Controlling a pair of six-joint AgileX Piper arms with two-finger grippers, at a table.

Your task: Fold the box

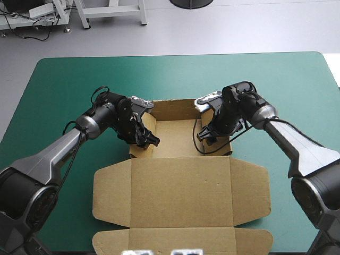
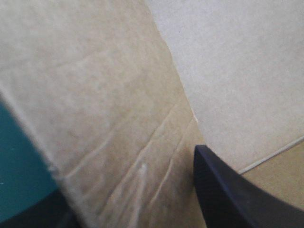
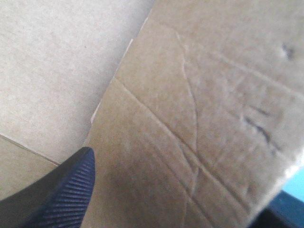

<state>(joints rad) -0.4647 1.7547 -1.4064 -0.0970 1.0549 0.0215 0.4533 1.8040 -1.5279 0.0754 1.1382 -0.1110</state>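
Table [image 1: 64,85], teal-green, and the box [image 1: 180,180] sits mid-table, a bit toward the near edge. Biggest piece is the lid [image 1: 180,183], lying flat w/ its side flaps [image 1: 111,194] spread out and the front strip [image 1: 180,241] flat at the near edge. Beyond it is the tray [image 1: 175,139]: far wall [image 1: 172,109] is up, both side walls up too. I'd call it well past halfway, w/ walls raised and the tray shaped. What's left, by my read, is seating the side walls so they hold. Lid flaps are all flat, nothing tucked there.

Now the arms. L gripper [image 1: 146,137] is on the L wall [image 1: 137,151], R gripper [image 1: 208,134] on the R wall [image 1: 229,150], both dipping into the tray from above. From the high view I can't tell the finger gap, too dark and too small.

Wrist cams settle it. L wrist view: one black finger [image 2: 232,190] is inside the tray, the other just a dark sliver outside next to the teal-green, wall between them. Fingers well apart, straddling the wall, not pinching it. R wrist view is the same, mirrored: ribbed finger [image 3: 61,194] inside, the other a dark corner outside, creased board between. Wide again.

Creases and scuffs on the board show only in the wrist views. Those views give no lid, no far wall and no other arm.
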